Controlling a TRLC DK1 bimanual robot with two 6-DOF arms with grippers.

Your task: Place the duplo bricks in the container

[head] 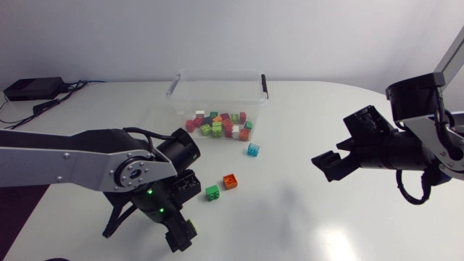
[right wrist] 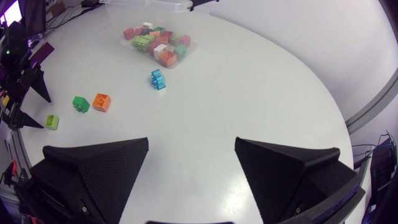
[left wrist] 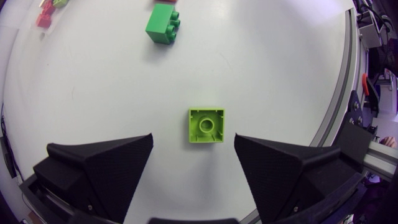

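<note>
white counter, matte and bare in the middle, carries a clear container (head: 217, 80) with black latches near its far edge, and a heap of mixed-colour duplo bricks (head: 217, 123) shows through its walls. any print on them is too small to read. just outside it lies a blue brick (head: 253, 148), and nearer the left arm an orange brick (head: 230, 181) and a green brick (head: 212, 192) sit side by side, just apart. the left fingers (left wrist: 124, 155) stand wide apart low over the counter. a lime brick (left wrist: 206, 126) lies between their tips, hollow side up, touching neither. the green brick is well ahead of them. the right fingers (right wrist: 118, 158) are also spread, holding nothing, over bare counter well apart from every brick, with the container far ahead of them.
</note>
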